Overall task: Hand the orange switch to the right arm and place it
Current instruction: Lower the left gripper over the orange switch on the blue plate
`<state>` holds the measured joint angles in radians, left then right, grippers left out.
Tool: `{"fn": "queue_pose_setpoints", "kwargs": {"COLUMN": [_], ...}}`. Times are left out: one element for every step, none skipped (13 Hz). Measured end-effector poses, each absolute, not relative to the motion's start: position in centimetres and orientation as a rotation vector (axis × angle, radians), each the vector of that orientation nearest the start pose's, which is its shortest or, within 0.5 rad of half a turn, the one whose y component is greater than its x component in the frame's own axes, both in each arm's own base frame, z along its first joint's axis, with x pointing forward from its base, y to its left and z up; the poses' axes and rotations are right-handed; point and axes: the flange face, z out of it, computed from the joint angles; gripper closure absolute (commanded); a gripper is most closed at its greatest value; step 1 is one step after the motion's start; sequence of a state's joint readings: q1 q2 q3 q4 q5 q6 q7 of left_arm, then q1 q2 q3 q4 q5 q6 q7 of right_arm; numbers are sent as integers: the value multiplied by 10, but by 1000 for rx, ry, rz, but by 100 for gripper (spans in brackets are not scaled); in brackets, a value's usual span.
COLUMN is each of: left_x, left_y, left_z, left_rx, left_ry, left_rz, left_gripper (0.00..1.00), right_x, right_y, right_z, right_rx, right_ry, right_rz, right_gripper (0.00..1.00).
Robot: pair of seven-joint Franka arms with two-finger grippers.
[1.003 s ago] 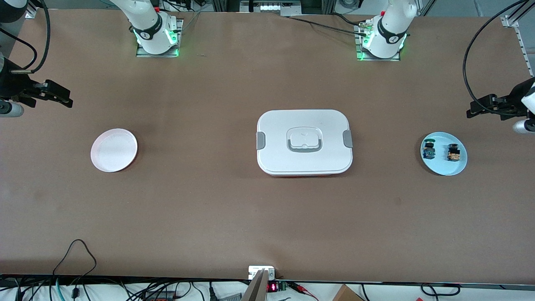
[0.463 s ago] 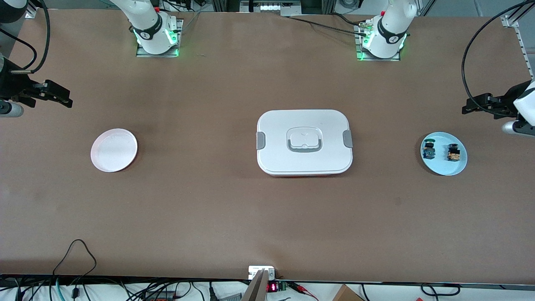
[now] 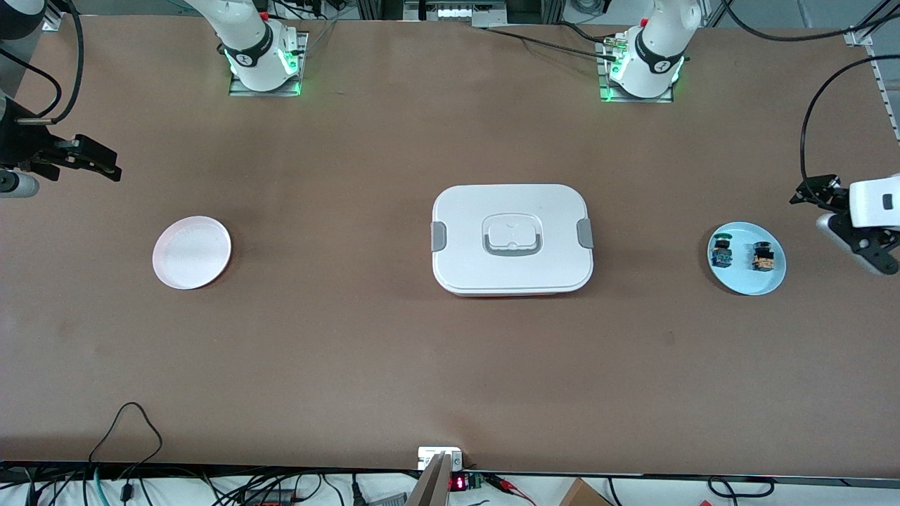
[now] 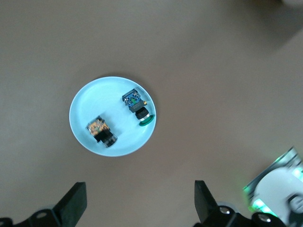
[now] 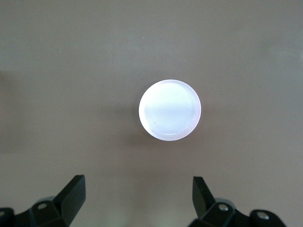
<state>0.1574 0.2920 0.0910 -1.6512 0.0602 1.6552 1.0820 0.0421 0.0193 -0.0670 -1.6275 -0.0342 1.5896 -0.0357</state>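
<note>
- The left arm's black two-finger gripper (image 4: 137, 208) hangs spread wide and empty, high over the table near the pale blue round plate (image 4: 80, 127).
- The approach is in hand; next it must lower onto the tiny orange-bodied, black-headed switch (image 4: 101, 132), lying on that plate beside the blue-bodied switch (image 4: 137, 107).
- The right arm's black gripper (image 5: 137, 205) waits, fingers apart and empty, above the white round plate (image 5: 169, 110).
</note>
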Motion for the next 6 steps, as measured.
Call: {"fn": "queue_pose_setpoints", "kwargs": {"left_x": [596, 599, 601, 602, 601, 598], "left_y": [164, 176, 185, 192, 195, 198], "left_z": [405, 387, 370, 351, 334, 317], "left_rx": [-2872, -2813, -2759, -2699, -2632, -2566], "left_ry": [1493, 1632, 1742, 1840, 1928, 2002], "left_rz": [439, 428, 417, 395, 363, 330], "left_gripper": [0, 0, 0, 0, 0, 0], "right_x": [559, 559, 559, 559, 559, 559], "right_y": [-17, -17, -17, -17, -17, -17], "right_z": [589, 589, 589, 589, 589, 589], "right_rx": [-3174, -3174, -3174, -3174, -3174, -3174], "right_ry": [-20, -19, -19, -19, -19, -19], "right_rz": [93, 93, 93, 93, 93, 93], "right_gripper": [0, 0, 0, 0, 0, 0]}}
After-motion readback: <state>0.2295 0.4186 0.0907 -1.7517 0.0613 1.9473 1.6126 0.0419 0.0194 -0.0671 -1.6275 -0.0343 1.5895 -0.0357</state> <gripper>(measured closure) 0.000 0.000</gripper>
